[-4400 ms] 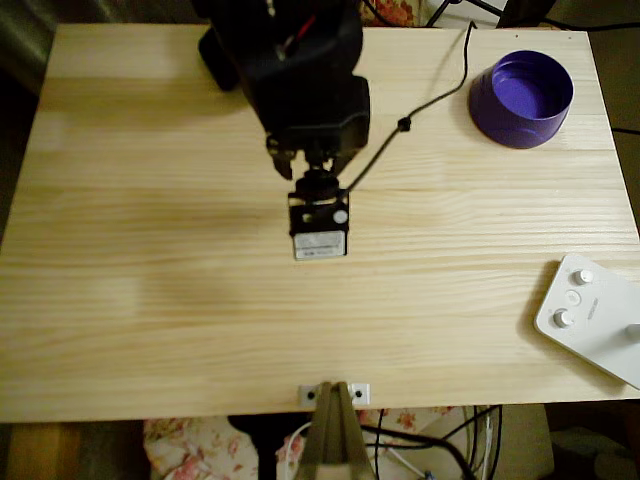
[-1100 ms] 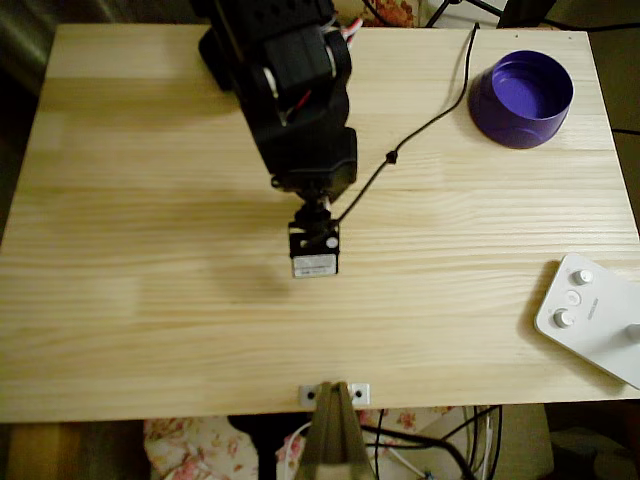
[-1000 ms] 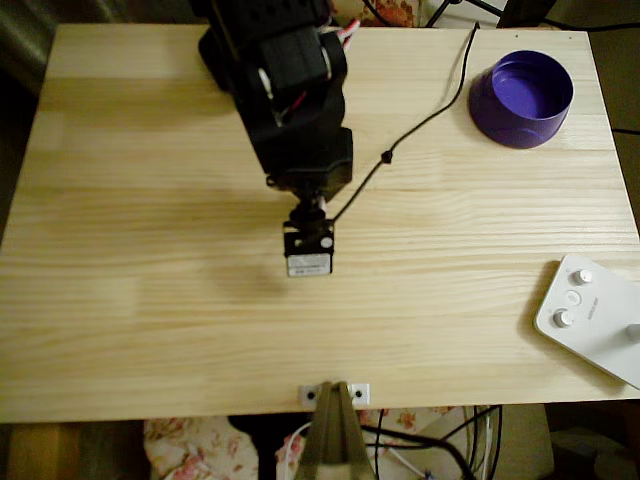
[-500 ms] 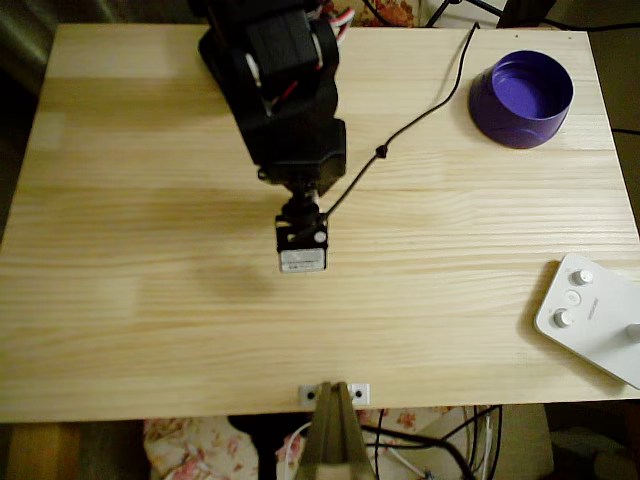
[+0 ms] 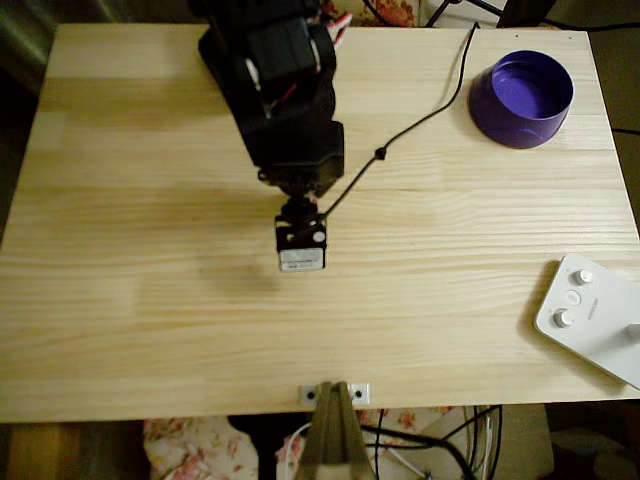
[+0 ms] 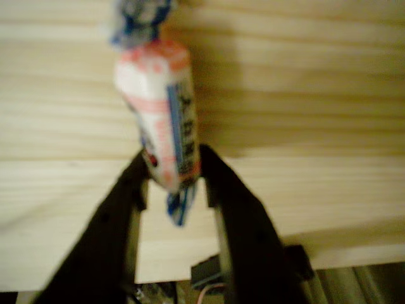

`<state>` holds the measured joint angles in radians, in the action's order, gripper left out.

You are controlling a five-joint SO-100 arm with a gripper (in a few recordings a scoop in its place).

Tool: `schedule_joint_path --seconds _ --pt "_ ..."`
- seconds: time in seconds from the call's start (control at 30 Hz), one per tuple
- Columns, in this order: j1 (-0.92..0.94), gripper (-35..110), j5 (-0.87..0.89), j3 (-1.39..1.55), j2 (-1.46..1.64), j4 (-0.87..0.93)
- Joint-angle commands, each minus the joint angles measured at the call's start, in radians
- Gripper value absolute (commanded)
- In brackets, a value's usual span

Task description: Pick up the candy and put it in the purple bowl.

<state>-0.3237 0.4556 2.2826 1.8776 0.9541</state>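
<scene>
Pale pine boards make up the surface (image 5: pixel 150 330), seen from above with the black arm (image 5: pixel 285 90) reaching down from the top edge toward its middle. In the wrist view the hand (image 6: pixel 174 180) pinches the candy (image 6: pixel 158 111) between its two dark fingers (image 6: pixel 126 196), gripping it near the lower end. The wrapper is pinkish-white with a blue stripe and dark print; one twisted bluish end sticks out beyond the fingers and the other points away from them. The candy looks to be down at the wood behind it, though the blur makes that hard to judge. The purple bowl (image 5: pixel 522 98) sits near the top right corner in the overhead view, well apart from the arm. A white device with knobs (image 5: pixel 590 315) lies at the right edge, and a black cable (image 5: pixel 420 115) trails across the boards between arm and bowl.
</scene>
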Motion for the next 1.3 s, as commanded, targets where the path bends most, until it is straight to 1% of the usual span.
schedule_joint_path --seconds 0.0,0.13,0.6,0.93,1.27 --pt "-0.005 12 -0.006 -0.009 0.037 -0.005" --pt "-0.003 17 -0.012 -0.008 0.021 -0.005" --pt "0.023 19 -0.021 -0.037 -0.054 -0.086" --pt "0.052 12 -0.034 -0.034 -0.074 -0.14" --pt "0.052 6 -0.048 -0.032 -0.049 -0.121"
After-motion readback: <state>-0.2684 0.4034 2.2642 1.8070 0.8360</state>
